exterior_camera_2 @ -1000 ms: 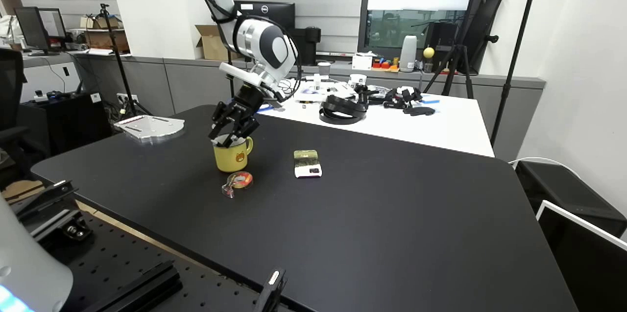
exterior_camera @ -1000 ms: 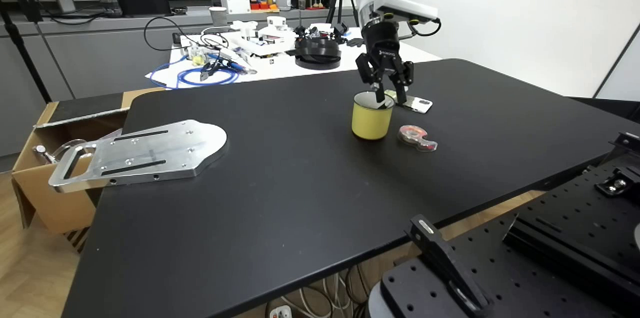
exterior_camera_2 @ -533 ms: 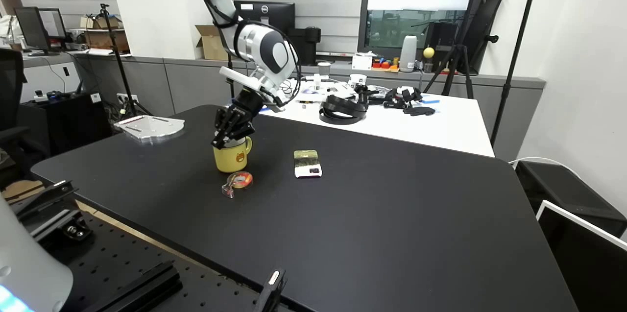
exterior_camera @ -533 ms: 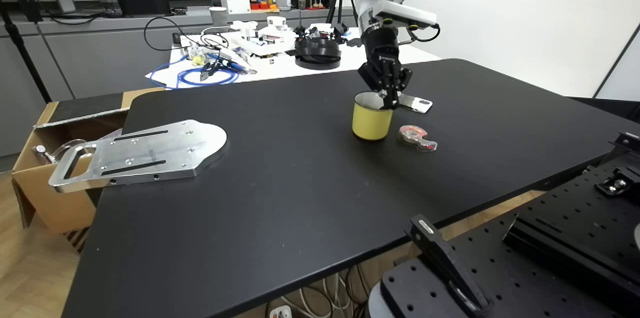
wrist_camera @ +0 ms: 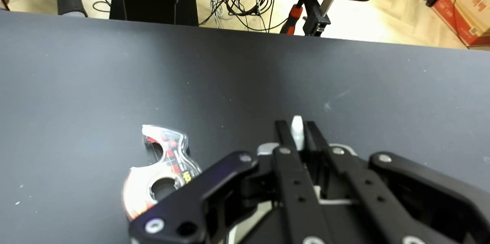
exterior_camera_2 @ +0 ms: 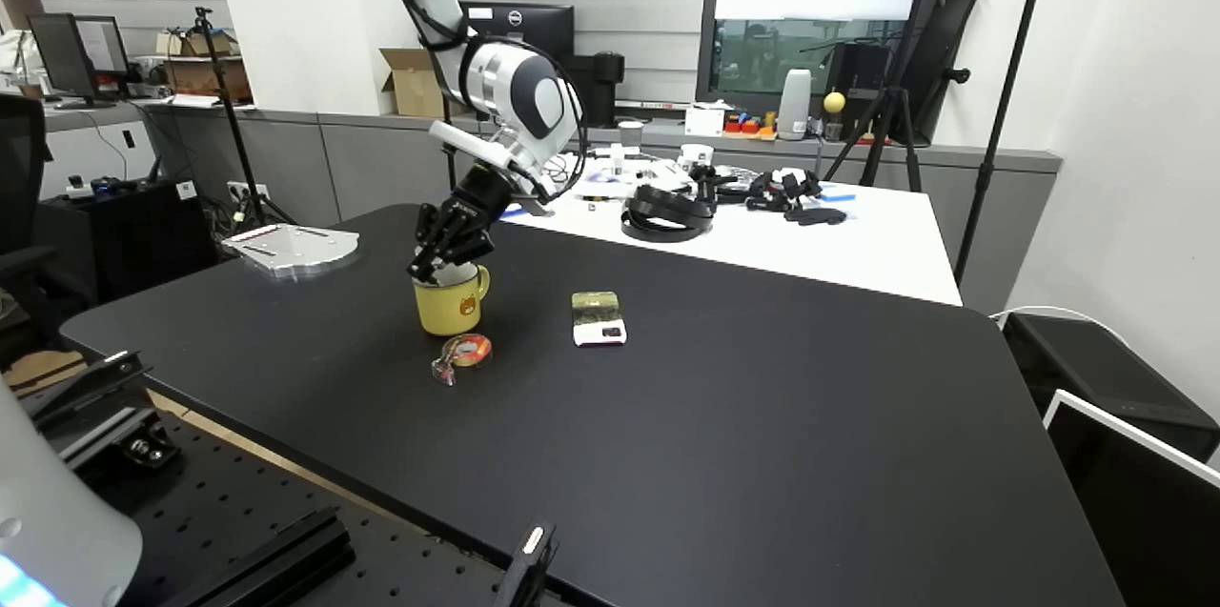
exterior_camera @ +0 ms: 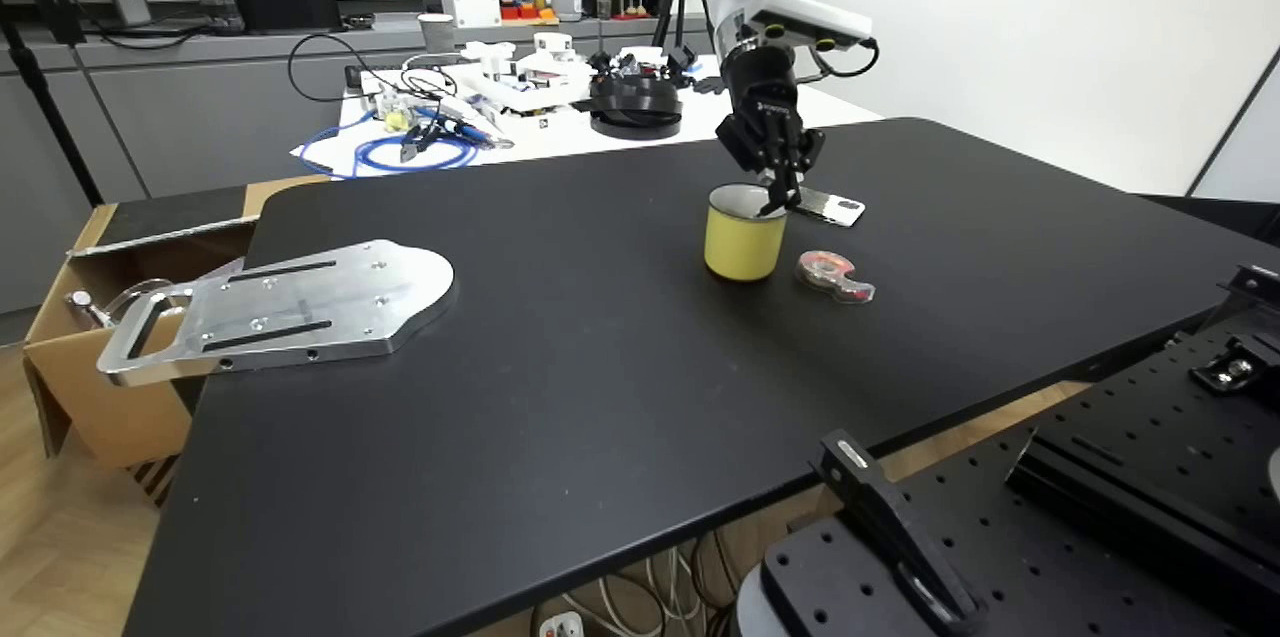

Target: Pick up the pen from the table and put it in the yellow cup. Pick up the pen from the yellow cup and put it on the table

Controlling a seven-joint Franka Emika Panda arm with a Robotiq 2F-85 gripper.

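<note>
The yellow cup (exterior_camera: 743, 242) stands upright on the black table (exterior_camera: 540, 417); in an exterior view its handle and a small bear print show on the cup (exterior_camera_2: 446, 310). My gripper (exterior_camera: 780, 202) is over the cup's mouth, fingertips at the rim; it also shows in an exterior view (exterior_camera_2: 422, 272). In the wrist view my gripper (wrist_camera: 295, 124) is shut on the pen (wrist_camera: 297, 131), whose pale end stands up between the fingertips. The rest of the pen is hidden by the fingers and cannot be told from them in both exterior views.
A clear tape dispenser (exterior_camera: 835, 277) lies right beside the cup, also in the wrist view (wrist_camera: 160, 171). A phone-like flat object (exterior_camera_2: 599, 319) lies on the table. A silver metal plate (exterior_camera: 300, 297) lies at the table's edge. A cluttered white table (exterior_camera: 560, 132) stands behind.
A second ago the fingers were spread at the cup's mouth; half a second ago they had closed. The gripper has moved slightly sideways. The cup has not moved.
</note>
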